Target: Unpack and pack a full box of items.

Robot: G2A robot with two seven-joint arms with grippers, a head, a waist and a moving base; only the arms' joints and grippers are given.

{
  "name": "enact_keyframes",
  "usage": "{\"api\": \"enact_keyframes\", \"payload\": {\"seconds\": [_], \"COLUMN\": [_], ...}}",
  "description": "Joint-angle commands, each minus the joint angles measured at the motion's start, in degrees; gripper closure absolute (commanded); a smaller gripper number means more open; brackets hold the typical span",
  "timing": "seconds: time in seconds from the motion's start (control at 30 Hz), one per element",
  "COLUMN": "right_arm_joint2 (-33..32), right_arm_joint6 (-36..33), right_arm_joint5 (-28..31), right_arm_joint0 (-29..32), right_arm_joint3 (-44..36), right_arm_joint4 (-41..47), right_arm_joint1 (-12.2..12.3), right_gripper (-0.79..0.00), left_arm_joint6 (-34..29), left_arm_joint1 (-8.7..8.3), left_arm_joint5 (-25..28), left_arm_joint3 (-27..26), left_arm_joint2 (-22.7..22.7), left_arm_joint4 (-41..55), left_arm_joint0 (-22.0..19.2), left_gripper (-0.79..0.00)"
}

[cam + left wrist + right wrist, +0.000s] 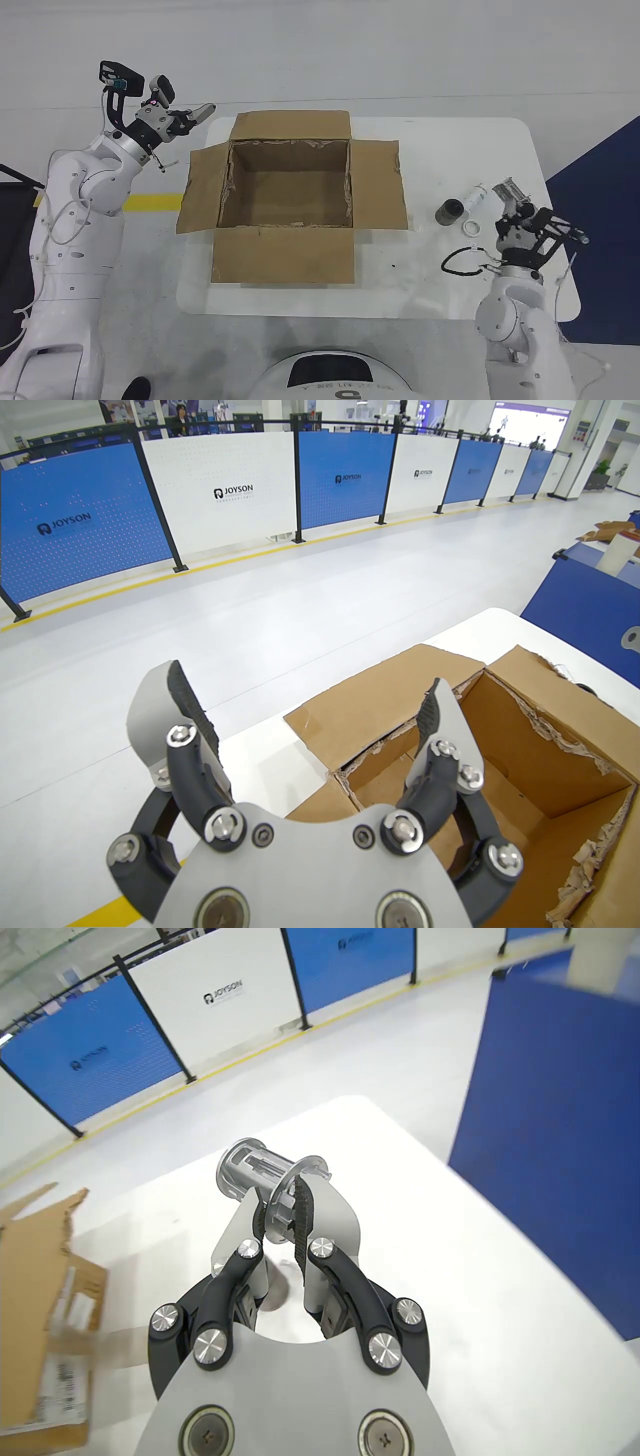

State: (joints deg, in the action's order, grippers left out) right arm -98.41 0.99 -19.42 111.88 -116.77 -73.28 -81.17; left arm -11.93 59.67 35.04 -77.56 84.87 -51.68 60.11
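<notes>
My right end effector [280, 1202] clamps a metal cylinder [247, 1168] above the bench [450, 1253], likely for setting down; my left end effector [306, 679] gapes empty, the box [525, 760] just ahead.

Bright, even overhead light. Soft shade inside the box [290, 190]; pale worktop [450, 150] nearly washed out. Mild sheen on floor [300, 600]. Wide-angle bowing of fence [75, 525] toward wrist-view edges.
</notes>
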Motion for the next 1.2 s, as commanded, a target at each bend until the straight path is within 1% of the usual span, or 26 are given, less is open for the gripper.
{"api": "enact_keyframes", "payload": {"seconds": [0.0, 0.07, 0.1, 0.17, 0.3, 0.37, 0.4, 0.47, 0.6, 0.77, 0.87, 0.97, 1.07, 1.17], "right_arm_joint2": [0.6, 0.7, 0.3, 0.7, -0.3, -0.8, -1.3, -2.4, -3.9, -4.9, -4.3, -3.9, -4.0, -4.2], "right_arm_joint6": [-1.3, -4.8, -5.7, -7.8, -11.5, -12.5, -12.8, -13.2, -13.8, -14.4, -14.8, -15.4, -15.9, -16.9], "right_arm_joint5": [-0.2, 3.0, 2.5, 4.4, 5.7, 5.9, 6.6, 7.6, 9.7, 14.9, 18.4, 21.4, 23.2, 22.4], "right_arm_joint0": [0.3, 0.1, -0.2, -1.1, -3.8, -5.4, -6.1, -7.0, -8.3, -8.4, -7.9, -7.5, -7.6, -8.2], "right_arm_joint3": [0.7, 1.4, 2.3, 3.7, 6.5, 8.4, 9.1, 10.9, 13.9, 15.3, 15.5, 15.3, 15.2, 15.8], "right_arm_joint4": [-8.4, -14.9, -18.5, -23.4, -28.4, -29.2, -29.4, -32.6, -41.1, -50.8, -56.1, -60.2, -62.0, -64.7], "right_arm_joint1": [0.2, 0.7, 0.8, 1.1, 1.4, 1.5, 1.6, 1.9, 2.5, 3.3, 3.6, 3.9, 4.0, 4.2], "right_gripper": [0.0, 0.0, 0.0, 0.0, 0.0, 0.0, 0.0, 0.0, 0.0, 0.0, 0.0, 0.0, 0.0, 0.0], "left_arm_joint6": [0.0, 0.0, 0.0, 0.0, 0.0, 0.0, 0.0, 0.0, 0.0, 0.0, 0.0, 0.0, 0.0, 0.0], "left_arm_joint1": [0.0, 0.0, 0.0, 0.0, 0.0, 0.0, 0.0, 0.0, 0.0, 0.0, 0.0, 0.0, 0.0, 0.0], "left_arm_joint5": [0.0, 0.0, 0.0, 0.0, 0.0, 0.0, 0.0, 0.0, 0.0, 0.0, 0.0, 0.0, 0.0, 0.0], "left_arm_joint3": [0.0, 0.0, 0.0, 0.0, 0.0, 0.0, 0.0, 0.0, 0.0, 0.0, 0.0, 0.0, 0.0, 0.0], "left_arm_joint2": [0.0, 0.0, 0.0, 0.0, 0.0, 0.0, 0.0, 0.0, 0.0, 0.0, 0.0, 0.0, 0.0, 0.0], "left_arm_joint4": [0.0, 0.0, 0.0, 0.0, 0.0, 0.0, 0.0, 0.0, 0.0, 0.0, 0.0, 0.0, 0.0, 0.0], "left_arm_joint0": [0.0, 0.0, 0.0, 0.0, 0.0, 0.0, 0.0, 0.0, 0.0, 0.0, 0.0, 0.0, 0.0, 0.0], "left_gripper": [-0.785, -0.785, -0.785, -0.785, -0.785, -0.785, -0.785, -0.785, -0.785, -0.785, -0.785, -0.785, -0.785, -0.785]}}
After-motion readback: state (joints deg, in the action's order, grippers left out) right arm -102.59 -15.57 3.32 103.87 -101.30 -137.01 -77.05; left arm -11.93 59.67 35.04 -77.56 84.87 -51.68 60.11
